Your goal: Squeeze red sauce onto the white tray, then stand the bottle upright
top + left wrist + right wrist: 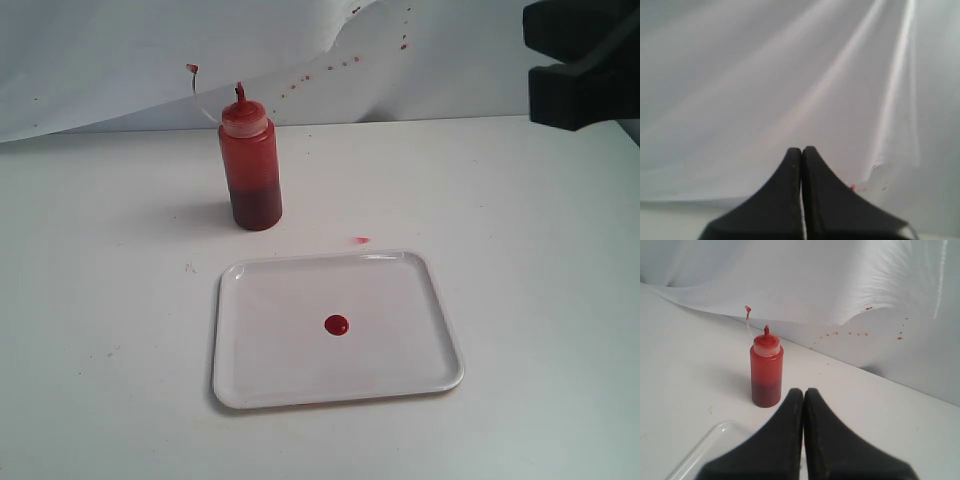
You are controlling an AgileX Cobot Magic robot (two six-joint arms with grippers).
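The bottle stands upright on the white table behind the white tray, free of both grippers. A small round blob of red sauce lies near the tray's middle. My right gripper hangs dark at the upper right, well away from the bottle. Its wrist view shows the right gripper shut and empty, with the bottle upright beyond it and a corner of the tray beside it. My left gripper is shut on nothing, facing the white backdrop; it is out of the exterior view.
A crumpled white backdrop sheet with red specks hangs behind the table. A small pinkish smear marks the table just beyond the tray's far edge.
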